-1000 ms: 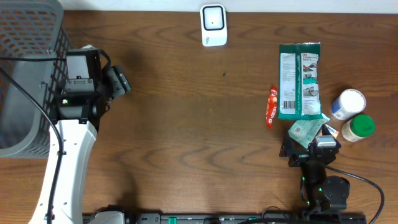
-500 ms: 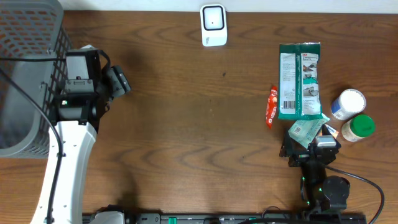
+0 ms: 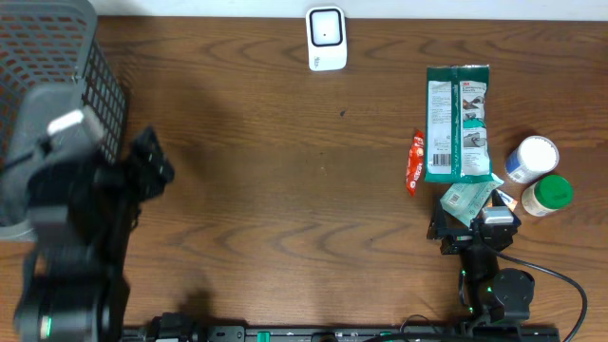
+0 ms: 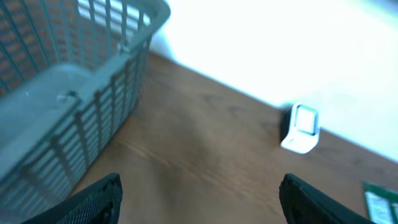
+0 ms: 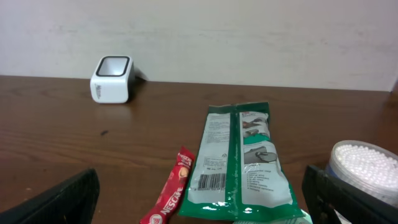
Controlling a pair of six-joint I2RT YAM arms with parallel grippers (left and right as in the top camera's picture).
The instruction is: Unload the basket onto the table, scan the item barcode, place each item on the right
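The white barcode scanner (image 3: 326, 38) stands at the table's far edge; it also shows in the left wrist view (image 4: 301, 127) and the right wrist view (image 5: 112, 79). A long green packet (image 3: 458, 123) lies barcode-up on the right, with a red Nescafe sachet (image 3: 415, 161) at its left side. My right gripper (image 3: 475, 226) is open just in front of them, over a smaller green packet (image 3: 465, 199). The barcode on the long green packet (image 5: 239, 155) faces it, between its fingertips (image 5: 354, 199). My left gripper (image 3: 152, 160) is open and empty beside the basket.
A grey mesh basket (image 3: 57, 57) fills the far left corner. A white-lidded tub (image 3: 532, 157) and a green-lidded jar (image 3: 548, 195) stand at the right edge. A cable runs from the right arm's base. Bare wood lies between the two arms.
My left arm has swung up and toward the near left, now blurred and large under the overhead camera. Its gripper stayed open. The right arm and the items have not moved.
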